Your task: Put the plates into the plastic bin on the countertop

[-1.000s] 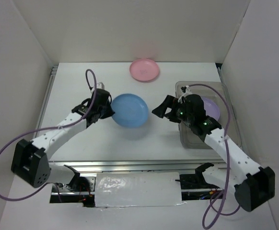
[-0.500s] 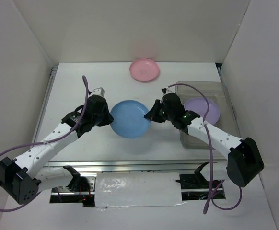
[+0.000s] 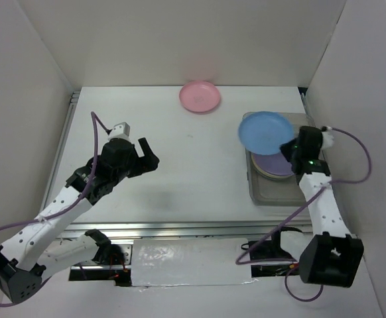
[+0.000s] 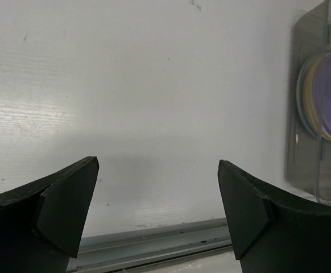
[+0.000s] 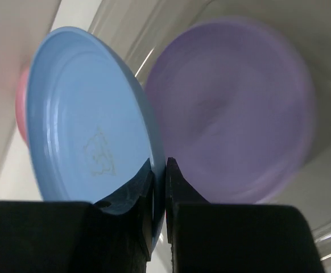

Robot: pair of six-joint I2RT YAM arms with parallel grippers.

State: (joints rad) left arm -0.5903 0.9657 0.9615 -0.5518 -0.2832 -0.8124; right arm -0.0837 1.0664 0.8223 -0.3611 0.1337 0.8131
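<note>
Right fingers (image 5: pixel 136 219) on blue plate (image 5: pixel 86 125) (tilted)

Fixed overhead view from the near edge; two close wrist views; plastic bin (image 3: pixel 272 192) common to all.

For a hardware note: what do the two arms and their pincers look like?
The left arm and right arm have white links, black joints and bases. A purple cable trails each. The left pincer and right pincer are black.

A robot lab booth: white walls (image 3: pixel 180 46) enclose the countertop (image 3: pixel 199 179) (metal rail (image 3: pixel 193 228) in front).
</note>
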